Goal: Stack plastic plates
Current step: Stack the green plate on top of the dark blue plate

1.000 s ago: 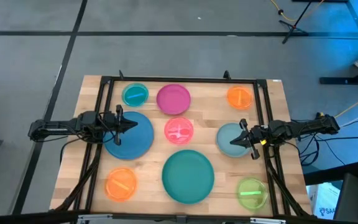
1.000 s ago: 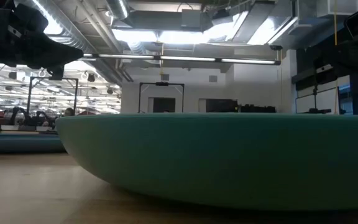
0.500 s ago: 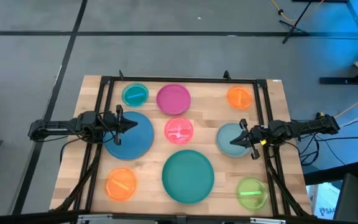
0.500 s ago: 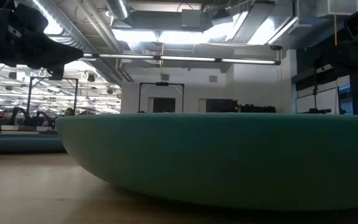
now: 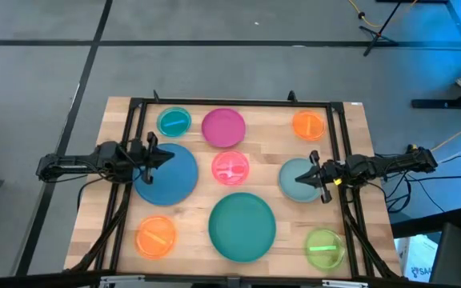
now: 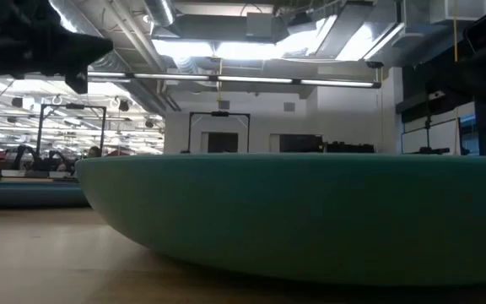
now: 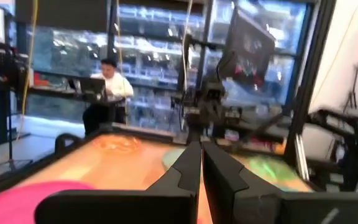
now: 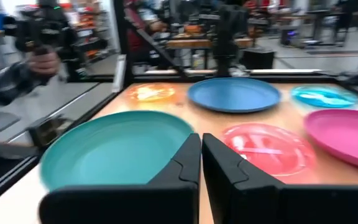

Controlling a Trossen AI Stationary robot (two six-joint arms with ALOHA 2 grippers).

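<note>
Hovering over the large blue plate [image 5: 166, 172], our left gripper [image 5: 165, 155] has fingers pressed together; our right gripper [image 5: 301, 179], likewise closed and empty, hangs above the grey-blue plate [image 5: 294, 178].

A light wooden table [image 5: 194, 210] carried nine separate plastic plates: small teal [image 5: 174, 122], magenta [image 5: 223, 127] and orange [image 5: 308, 125] along the far edge; large blue [image 5: 169, 174], pink [image 5: 230, 168] and grey-blue [image 5: 294, 178] mid-table; orange [image 5: 156, 237], large teal [image 5: 242, 226] and lime green [image 5: 323, 247] nearest.
</note>
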